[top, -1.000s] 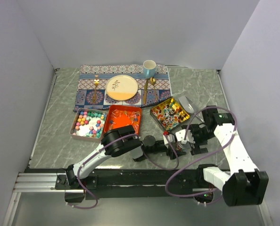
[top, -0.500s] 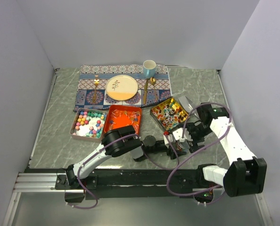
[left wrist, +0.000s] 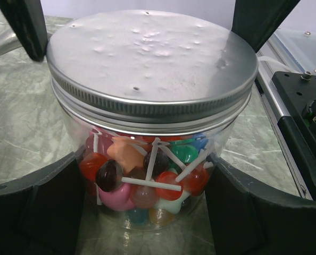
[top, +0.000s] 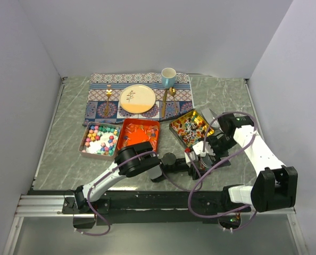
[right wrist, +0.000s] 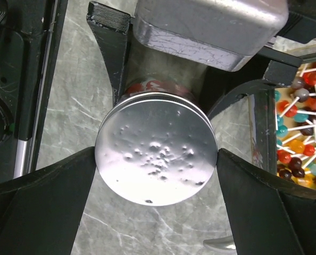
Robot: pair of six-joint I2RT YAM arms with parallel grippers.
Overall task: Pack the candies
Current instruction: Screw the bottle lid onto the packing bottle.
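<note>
Candies point(left wrist: 142, 183) fill jar point(left wrist: 150, 146); right gripper point(right wrist: 156, 159) nears lid point(right wrist: 158, 143).

Top external: fixed, high at the near edge, tilted down over the whole table point(top: 67, 154).
Left wrist: very near, level, side-on to the jar point(left wrist: 147, 186).
Right wrist: very near, straight down on its lid point(right wrist: 156, 150).
Shared by all three: the jar.
</note>
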